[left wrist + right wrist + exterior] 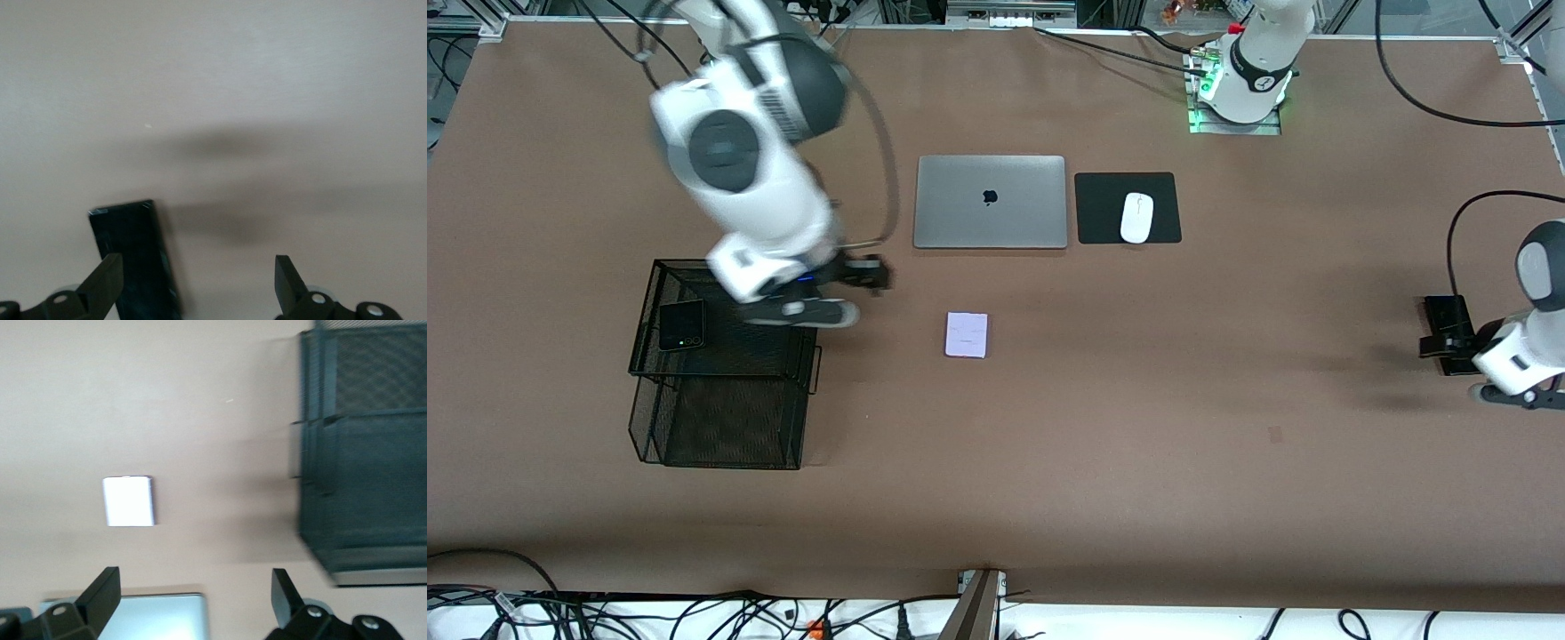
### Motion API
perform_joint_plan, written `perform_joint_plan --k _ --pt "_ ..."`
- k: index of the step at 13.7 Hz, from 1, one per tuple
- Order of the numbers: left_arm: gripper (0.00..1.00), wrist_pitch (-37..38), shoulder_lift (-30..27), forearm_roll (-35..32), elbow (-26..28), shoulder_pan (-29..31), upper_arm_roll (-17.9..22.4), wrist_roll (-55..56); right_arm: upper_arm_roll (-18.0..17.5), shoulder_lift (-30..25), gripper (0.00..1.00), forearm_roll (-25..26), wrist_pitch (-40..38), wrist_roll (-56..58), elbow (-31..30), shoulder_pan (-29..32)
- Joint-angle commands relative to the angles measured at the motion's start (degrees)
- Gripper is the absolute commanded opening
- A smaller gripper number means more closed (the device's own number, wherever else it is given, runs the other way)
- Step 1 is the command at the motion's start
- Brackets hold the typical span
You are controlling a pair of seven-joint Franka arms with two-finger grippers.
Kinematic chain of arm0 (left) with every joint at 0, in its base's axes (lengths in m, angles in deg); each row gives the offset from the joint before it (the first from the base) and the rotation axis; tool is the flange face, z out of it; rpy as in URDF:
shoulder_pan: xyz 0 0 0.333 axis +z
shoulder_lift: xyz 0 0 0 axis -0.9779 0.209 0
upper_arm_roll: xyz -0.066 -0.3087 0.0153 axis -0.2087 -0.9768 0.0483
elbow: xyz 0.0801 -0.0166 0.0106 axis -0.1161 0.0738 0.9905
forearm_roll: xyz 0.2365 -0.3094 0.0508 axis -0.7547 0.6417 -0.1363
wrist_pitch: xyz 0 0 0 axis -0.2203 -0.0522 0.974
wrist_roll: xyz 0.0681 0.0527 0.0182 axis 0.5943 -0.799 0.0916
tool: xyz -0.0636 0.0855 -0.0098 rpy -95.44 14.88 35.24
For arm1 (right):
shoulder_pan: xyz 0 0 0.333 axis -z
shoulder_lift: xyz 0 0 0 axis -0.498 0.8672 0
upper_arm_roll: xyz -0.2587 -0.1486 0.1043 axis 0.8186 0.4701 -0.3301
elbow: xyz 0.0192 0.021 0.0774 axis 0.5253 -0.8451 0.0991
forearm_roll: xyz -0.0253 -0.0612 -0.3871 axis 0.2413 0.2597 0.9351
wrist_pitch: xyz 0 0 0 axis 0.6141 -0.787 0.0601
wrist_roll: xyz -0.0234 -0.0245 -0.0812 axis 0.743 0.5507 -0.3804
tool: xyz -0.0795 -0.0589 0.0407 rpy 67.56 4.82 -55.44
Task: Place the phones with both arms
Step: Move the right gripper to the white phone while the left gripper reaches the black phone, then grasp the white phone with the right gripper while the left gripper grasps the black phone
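Your right gripper (871,277) hangs with fingers apart over the brown bench (1103,418), just beside the black wire-mesh rack (720,391). A squarish black phone (682,324) lies flat on the rack's top tier. The pale lavender phone (967,335), a small matte square, rests on open bench nearer the front camera than the grey laptop (991,202). Your left gripper (197,283) waits at the left arm's end, fingers apart, over the slim glossy black slab (137,257), whose long axis runs along the bench edge.
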Motion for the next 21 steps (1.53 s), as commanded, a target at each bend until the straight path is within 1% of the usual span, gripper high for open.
perform_joint_plan --k 1,3,6,10,12,13,15,16,20,21 --pt "1.00 -12.0 -3.9 -1.2 10.1 5.8 -1.3 -4.3 -4.6 8.2 1.00 6.2 0.2 -10.0 6.9 -4.0" --pt "1.00 -20.5 -3.2 -1.2 13.3 9.3 -1.3 -8.0 -6.2 12.0 1.00 9.8 2.3 -13.3 7.6 -6.1" --pt "1.00 -27.9 -1.6 -1.2 17.4 13.7 -1.3 -8.9 -6.2 17.5 1.00 14.6 6.3 -13.7 7.1 -7.3" --pt "1.00 -29.0 0.4 -1.2 17.7 15.5 -1.3 -10.4 -6.2 24.0 1.00 20.1 11.1 -14.0 6.0 -7.4" --pt "1.00 -29.1 1.0 -1.2 17.7 16.4 -1.3 -10.5 -6.1 26.7 1.00 22.1 12.6 -14.0 6.0 -7.3" --pt "1.00 -29.8 1.6 -1.2 17.6 16.6 -1.3 -10.5 -5.9 27.7 1.00 22.9 13.7 -14.3 6.0 -7.4" --pt "1.00 -34.0 3.4 -1.2 17.7 17.5 -1.3 -11.3 -5.8 29.9 1.00 25.5 15.0 -16.3 6.0 -7.4" --pt "1.00 -34.4 3.8 -1.2 17.8 18.1 -1.3 -11.5 -5.8 30.8 1.00 26.5 15.4 -16.8 6.1 -7.4" --pt "1.00 -35.0 4.3 -1.2 17.8 18.2 -1.3 -11.5 -5.2 31.9 1.00 26.9 16.8 -16.9 6.1 -7.4" --pt "0.90 -35.2 4.3 -1.2 17.7 18.1 -1.3 -11.4 -5.1 32.0 0.96 26.9 17.3 -16.9 6.0 -7.4"
